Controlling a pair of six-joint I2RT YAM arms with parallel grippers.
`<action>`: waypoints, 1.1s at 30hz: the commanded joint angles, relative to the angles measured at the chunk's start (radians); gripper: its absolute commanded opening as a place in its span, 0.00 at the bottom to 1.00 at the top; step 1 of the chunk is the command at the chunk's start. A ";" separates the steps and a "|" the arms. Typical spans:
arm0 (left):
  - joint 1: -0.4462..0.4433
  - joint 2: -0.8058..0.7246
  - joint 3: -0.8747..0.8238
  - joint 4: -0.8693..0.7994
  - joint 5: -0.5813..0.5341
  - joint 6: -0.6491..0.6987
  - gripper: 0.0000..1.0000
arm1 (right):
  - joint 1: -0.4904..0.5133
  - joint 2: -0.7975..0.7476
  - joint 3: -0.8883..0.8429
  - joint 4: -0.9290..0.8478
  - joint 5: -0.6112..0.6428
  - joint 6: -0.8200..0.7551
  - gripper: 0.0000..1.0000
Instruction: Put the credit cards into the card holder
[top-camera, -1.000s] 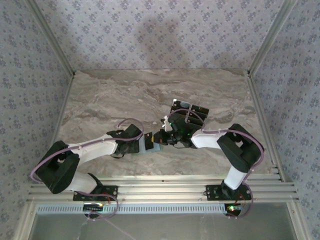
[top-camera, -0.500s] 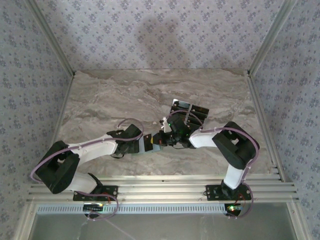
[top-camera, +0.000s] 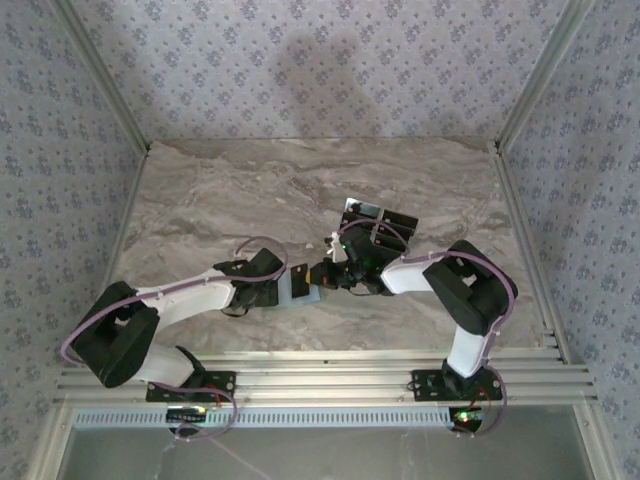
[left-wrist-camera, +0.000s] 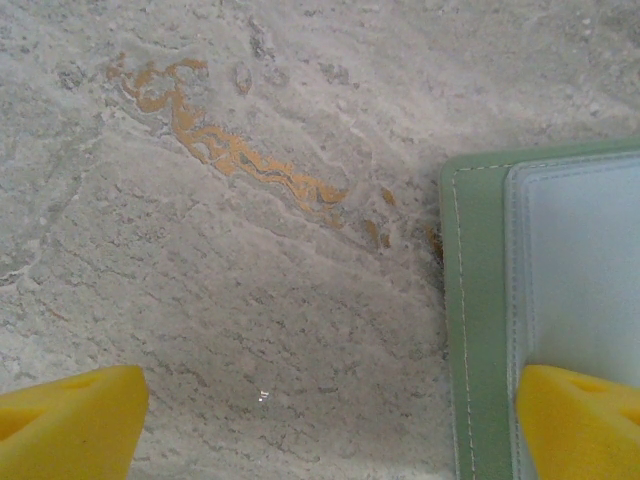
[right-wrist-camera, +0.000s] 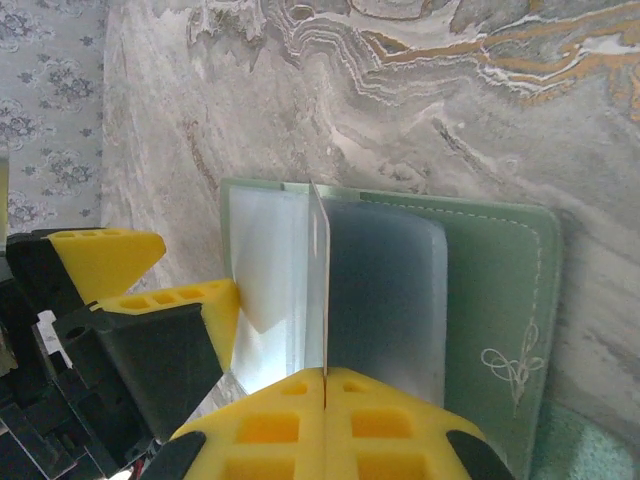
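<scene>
Marble table (top-camera: 220, 190) bears card holder (right-wrist-camera: 480, 300), card (right-wrist-camera: 318, 290) at pocket.

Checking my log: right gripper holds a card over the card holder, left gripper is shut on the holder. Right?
No: the left wrist view shows the left gripper open over the card holder's edge. The right gripper holds a credit card.

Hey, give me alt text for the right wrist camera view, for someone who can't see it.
The right end effector is shut on a thin card, seen edge-on and standing over the open pale green card holder on the marble table. The left end effector sits at the holder's clear pocket edge, fingers apart.
</scene>
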 joint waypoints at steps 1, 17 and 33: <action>-0.002 0.017 -0.027 -0.057 -0.010 0.000 0.95 | -0.001 0.015 -0.010 0.021 -0.021 -0.013 0.00; -0.001 0.023 -0.024 -0.052 -0.008 0.000 0.94 | 0.022 0.052 -0.009 0.059 -0.069 0.000 0.00; -0.002 0.021 -0.031 -0.048 -0.005 0.000 0.94 | 0.024 0.059 -0.077 0.125 -0.054 0.071 0.00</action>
